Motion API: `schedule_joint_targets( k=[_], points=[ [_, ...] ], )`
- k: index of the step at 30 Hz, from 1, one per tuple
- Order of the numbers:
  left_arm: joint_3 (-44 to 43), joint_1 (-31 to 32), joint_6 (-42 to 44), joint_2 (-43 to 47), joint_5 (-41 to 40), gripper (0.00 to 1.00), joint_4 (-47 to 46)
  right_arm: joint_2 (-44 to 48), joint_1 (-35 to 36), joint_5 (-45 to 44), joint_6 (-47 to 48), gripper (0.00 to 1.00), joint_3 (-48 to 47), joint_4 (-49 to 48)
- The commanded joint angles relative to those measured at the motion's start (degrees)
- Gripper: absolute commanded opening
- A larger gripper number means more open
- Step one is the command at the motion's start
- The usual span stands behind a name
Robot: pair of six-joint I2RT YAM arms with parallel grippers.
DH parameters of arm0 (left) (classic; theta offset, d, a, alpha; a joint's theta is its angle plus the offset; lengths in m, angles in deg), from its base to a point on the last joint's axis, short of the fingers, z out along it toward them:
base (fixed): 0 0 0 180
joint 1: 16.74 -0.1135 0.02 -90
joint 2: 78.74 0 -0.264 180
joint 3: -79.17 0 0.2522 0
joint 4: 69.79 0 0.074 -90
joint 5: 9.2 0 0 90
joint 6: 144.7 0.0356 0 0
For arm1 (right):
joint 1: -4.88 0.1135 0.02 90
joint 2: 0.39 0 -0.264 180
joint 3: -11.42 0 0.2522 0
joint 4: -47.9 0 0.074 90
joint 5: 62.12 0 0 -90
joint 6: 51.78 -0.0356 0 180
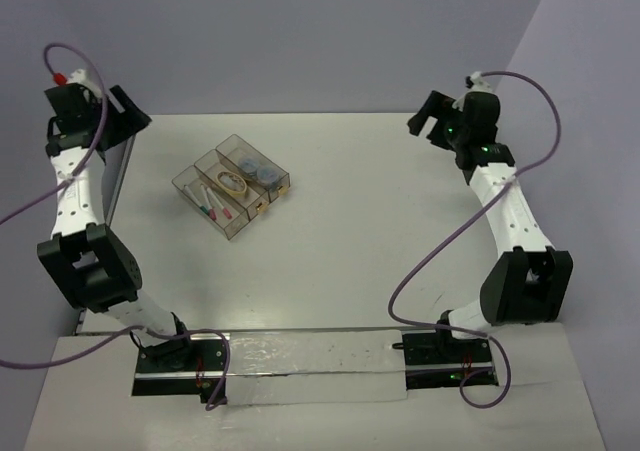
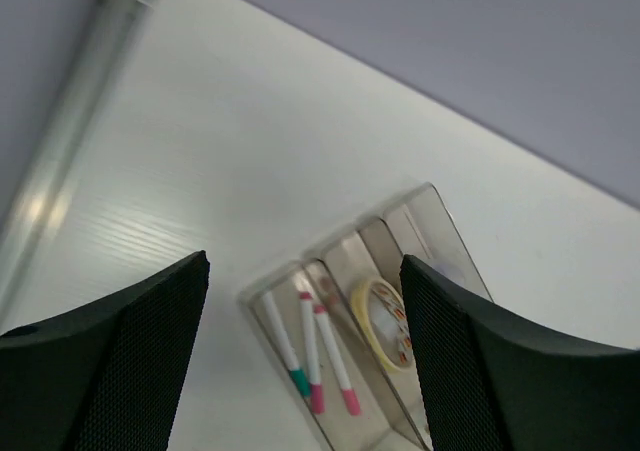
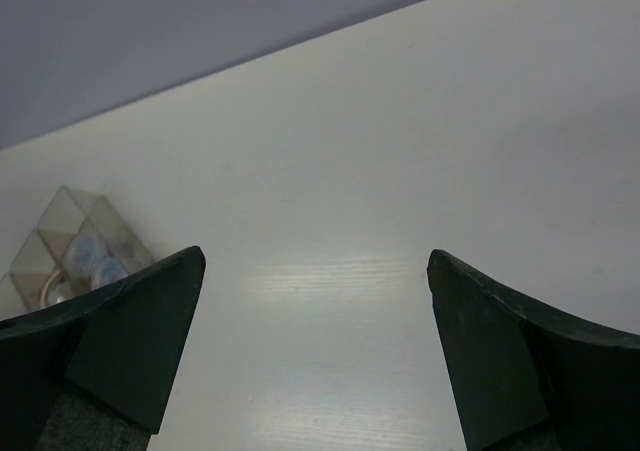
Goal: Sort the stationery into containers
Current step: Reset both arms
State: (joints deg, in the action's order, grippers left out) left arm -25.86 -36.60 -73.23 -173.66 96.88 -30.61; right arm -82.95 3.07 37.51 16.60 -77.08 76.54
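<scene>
Three joined clear bins (image 1: 182, 183) sit left of centre on the white table (image 1: 400, 221): pens (image 2: 312, 356) in one, a tan band (image 1: 229, 182) in the middle, bluish rounds (image 1: 258, 169) in the third. Lilac walls (image 1: 300, 31) stand behind. The left gripper (image 2: 303, 263) and right gripper (image 3: 315, 259) both gape, holding nothing.

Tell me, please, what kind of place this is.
Probably a robot test bench in a lab: a left arm and right arm mounted on a white table, plain lilac walls, and a clear three-part bin.
</scene>
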Motion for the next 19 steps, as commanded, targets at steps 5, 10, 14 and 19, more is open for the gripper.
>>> schedule_joint_targets(
  k=[5, 10, 14, 19],
  points=[
    [6.8, -11.0, 2.4, 5.6, -5.1, 0.84, 2.3, 11.3, -7.4, -13.5, 1.5, 1.0, 9.1, -1.5],
    [15.6, -13.5, 6.5, 12.7, -4.5, 0.84, 2.2, 17.1, -7.4, -17.5, -0.4, 1.0, 12.9, 0.8],
    [21.1, -13.6, 9.7, 18.1, -4.2, 0.84, 3.3, 22.0, -7.4, -14.5, -3.3, 1.0, 17.2, 1.8],
    [27.4, -13.6, 15.5, 24.8, -1.5, 0.84, 4.5, 30.3, -7.4, -6.0, -5.0, 1.0, 24.5, 0.3]
  ],
)
